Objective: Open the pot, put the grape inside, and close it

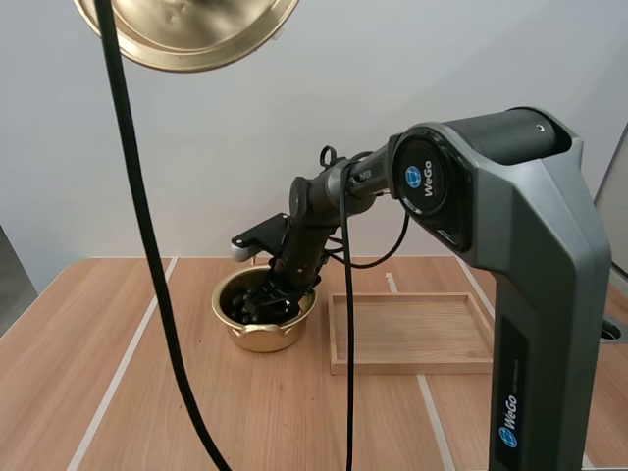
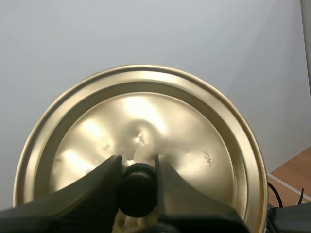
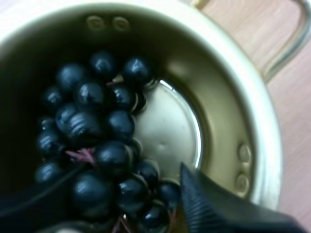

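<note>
The gold pot (image 1: pixel 263 334) stands uncovered on the table, left of the wooden tray. My right gripper (image 1: pixel 267 299) reaches down into it. Inside the pot (image 3: pixel 252 121), the bunch of dark grapes (image 3: pixel 97 131) lies on the bottom. My right gripper (image 3: pixel 135 167) is open, its fingers standing apart on either side of the near grapes. The gold lid (image 1: pixel 186 29) hangs high above the table's left side. My left gripper (image 2: pixel 137 167) is shut on the lid's black knob (image 2: pixel 137 190), and the lid's (image 2: pixel 146 126) domed top faces the camera.
A shallow wooden tray (image 1: pixel 412 334) lies just right of the pot, holding nothing. Bare wooden tabletop (image 1: pixel 88 373) stretches left of and in front of the pot. My right arm's large grey base (image 1: pixel 535 294) rises at the near right.
</note>
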Robot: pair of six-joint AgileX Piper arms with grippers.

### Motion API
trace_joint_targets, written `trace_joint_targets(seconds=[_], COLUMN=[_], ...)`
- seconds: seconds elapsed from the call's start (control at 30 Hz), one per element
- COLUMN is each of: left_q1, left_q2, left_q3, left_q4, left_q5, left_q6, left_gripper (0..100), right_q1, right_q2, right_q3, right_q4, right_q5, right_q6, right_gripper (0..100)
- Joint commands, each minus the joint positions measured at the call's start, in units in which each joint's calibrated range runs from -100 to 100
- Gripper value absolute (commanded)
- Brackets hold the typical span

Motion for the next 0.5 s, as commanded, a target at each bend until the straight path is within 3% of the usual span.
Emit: trace_joint_targets(seconds=[0.0, 0.47], left_q1=[0.03, 0.03], left_q2=[-0.4, -0.4], left_q3=[-0.6, -0.6], left_q4=[-0.1, -0.1], left_q5=[-0.7, -0.7], left_q6=[-0.5, -0.5], left_gripper=[0, 0], right_q1=[-0.1, -0.1], right_q2=[-0.7, -10.8], right_q3=[-0.3, -4.8], right_q4=[-1.2, -1.4], right_q5=[0.4, 1.1], right_q6=[0.6, 0.8], right_gripper=[100, 100])
